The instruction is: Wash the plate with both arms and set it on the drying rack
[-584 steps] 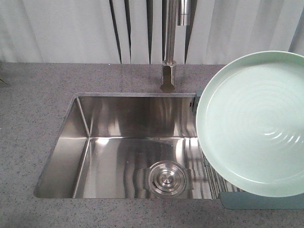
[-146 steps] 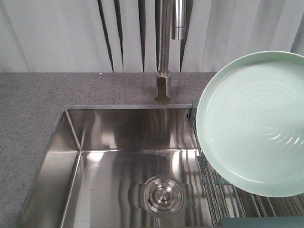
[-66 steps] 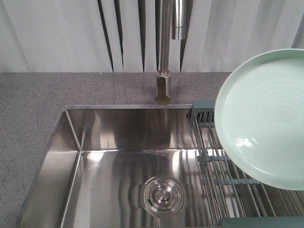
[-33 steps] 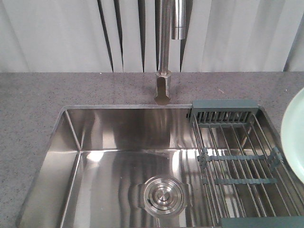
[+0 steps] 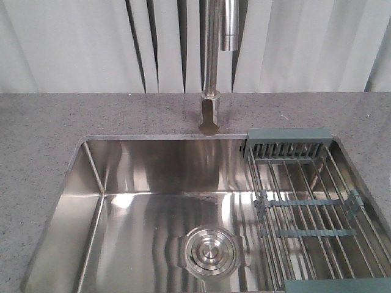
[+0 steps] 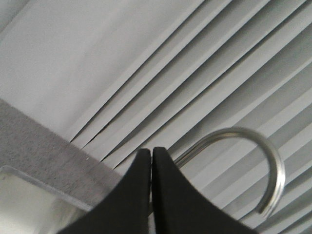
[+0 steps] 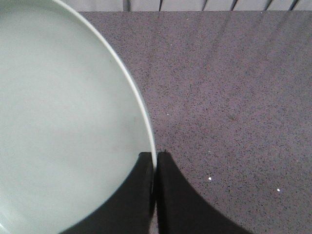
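The pale mint-green plate [image 7: 63, 122] fills the left of the right wrist view, held over grey speckled counter. My right gripper [image 7: 156, 155] is shut on its rim, one black finger on each face. The plate and both arms are out of the front view. There the drying rack [image 5: 311, 207] of thin steel rods with grey-green end bars lies bare across the right side of the sink. My left gripper [image 6: 151, 151] is shut with nothing between its fingers, pointing at the white blinds and the curved tap.
A steel sink basin [image 5: 153, 207] with a round drain [image 5: 211, 251] sits in the grey speckled counter [image 5: 49, 122]. A tall steel tap [image 5: 212, 67] rises behind it, its curved spout [image 6: 263, 161] near the left gripper. White vertical blinds [image 5: 73, 43] back the counter.
The plate slid right across the front view and left it, uncovering the whole drying rack. Earlier still, the camera's view shifted closer to the sink.
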